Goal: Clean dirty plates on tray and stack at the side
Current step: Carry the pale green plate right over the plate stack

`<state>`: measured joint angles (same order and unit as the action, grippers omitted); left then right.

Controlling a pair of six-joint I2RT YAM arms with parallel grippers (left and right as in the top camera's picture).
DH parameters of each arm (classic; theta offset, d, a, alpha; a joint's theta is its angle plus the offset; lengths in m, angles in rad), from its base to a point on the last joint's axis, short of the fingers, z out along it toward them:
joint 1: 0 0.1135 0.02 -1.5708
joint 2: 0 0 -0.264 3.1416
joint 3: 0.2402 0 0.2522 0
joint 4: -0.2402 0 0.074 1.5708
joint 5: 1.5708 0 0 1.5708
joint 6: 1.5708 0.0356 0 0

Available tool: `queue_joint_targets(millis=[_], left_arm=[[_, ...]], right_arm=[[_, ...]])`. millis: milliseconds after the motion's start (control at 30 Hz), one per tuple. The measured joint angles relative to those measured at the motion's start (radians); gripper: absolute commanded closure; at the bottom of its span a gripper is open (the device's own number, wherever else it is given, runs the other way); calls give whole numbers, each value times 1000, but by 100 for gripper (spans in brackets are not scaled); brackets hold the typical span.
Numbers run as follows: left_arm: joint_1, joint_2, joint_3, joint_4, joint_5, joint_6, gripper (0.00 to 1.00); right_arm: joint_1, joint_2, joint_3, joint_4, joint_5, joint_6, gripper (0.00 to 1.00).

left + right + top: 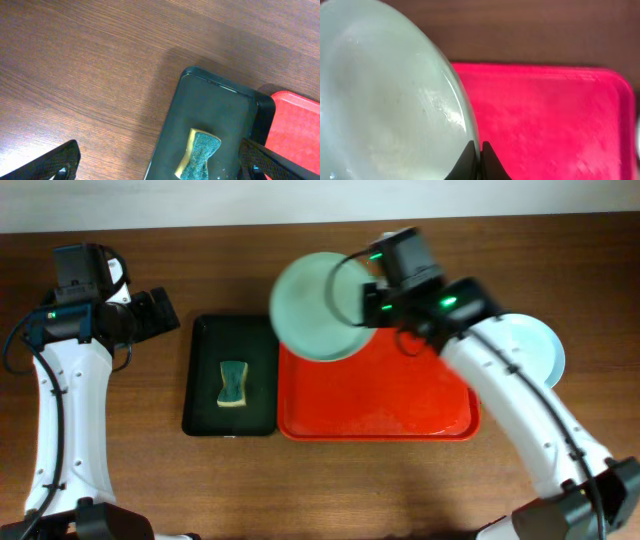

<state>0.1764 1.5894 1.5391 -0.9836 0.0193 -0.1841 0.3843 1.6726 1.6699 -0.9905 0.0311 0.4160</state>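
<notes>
Brown wood-grain table (330,490) holds red tray (400,405), black tray (205,395); right claw (479,152) clamps mint plate (310,305); left claw (165,311) spread, empty.

Plates: two in view, one mint plate (315,305) and one pale blue plate (538,345) partly behind an arm; whether another lies under it cannot be told. Trays: two, one red tray (380,408) and one black tray (205,380). Sponges: one sponge (232,383). Arms: two, the left arm (60,410) and the right arm (530,420), each with one gripper, so two: the left gripper (170,312) and the right gripper (365,302). Tables: one table (130,480).
</notes>
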Motion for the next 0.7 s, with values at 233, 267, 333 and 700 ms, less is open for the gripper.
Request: queue_joint_targets(millis=[233,267,333,700], left_arm=[[0,0,0,0,0,0,1],[0,0,0,0,0,0,1],[0,0,0,0,0,0,1],[0,0,0,0,0,0,1]], right_arm=[[-319,6,-2,-205,-104,-77,96],[-365,6,-2,-221,-108,-88,96],[-462,6,-2,-249,-109,-119,96],[-817,6,-180,-172,-112,-185,96]])
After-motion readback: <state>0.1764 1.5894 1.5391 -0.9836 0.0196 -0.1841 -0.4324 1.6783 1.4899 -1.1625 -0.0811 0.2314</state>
